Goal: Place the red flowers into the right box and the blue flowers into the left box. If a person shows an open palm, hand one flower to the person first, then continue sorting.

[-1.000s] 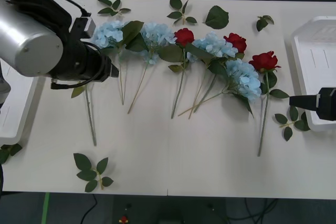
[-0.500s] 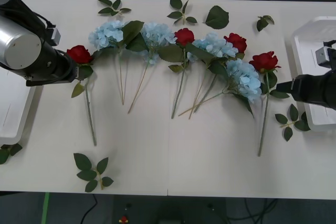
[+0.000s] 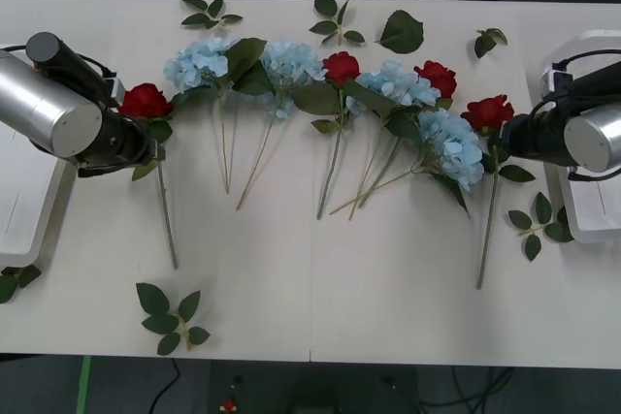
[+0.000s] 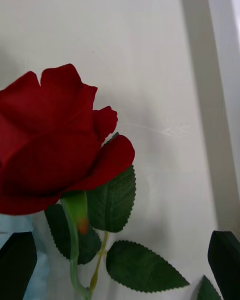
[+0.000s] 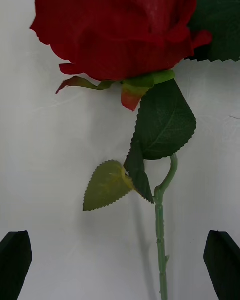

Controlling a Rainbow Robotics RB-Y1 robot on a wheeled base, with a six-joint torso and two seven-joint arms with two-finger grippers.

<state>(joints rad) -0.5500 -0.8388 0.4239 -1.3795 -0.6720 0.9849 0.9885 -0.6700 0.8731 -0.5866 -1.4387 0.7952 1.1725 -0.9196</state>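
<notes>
Several red flowers lie in an arc on the white table. The leftmost red flower (image 3: 146, 101) lies just in front of my left gripper (image 3: 147, 144). In the left wrist view that gripper (image 5: 120, 272) is open over the green stem (image 5: 160, 230), just below the bloom (image 5: 120, 25). My right gripper (image 3: 510, 138) sits beside the rightmost red flower (image 3: 488, 113). It is open (image 4: 120, 272), with the bloom (image 4: 55, 140) ahead of the fingers. Blue flowers (image 3: 199, 62) (image 3: 451, 143) lie among the roses. The left box (image 3: 19, 206) and the right box (image 3: 572, 84) stand at the table's ends.
Two more roses (image 3: 341, 67) (image 3: 436, 77) and blue clusters (image 3: 289, 65) (image 3: 398, 84) overlap mid-table, their stems pointing toward me. Loose leaf sprigs lie at the back (image 3: 400, 33), front left (image 3: 170, 317) and beside the right box (image 3: 539, 225).
My left arm drew back to the left and lowered, uncovering the leftmost rose. My right arm came in from the right edge to the rightmost rose.
</notes>
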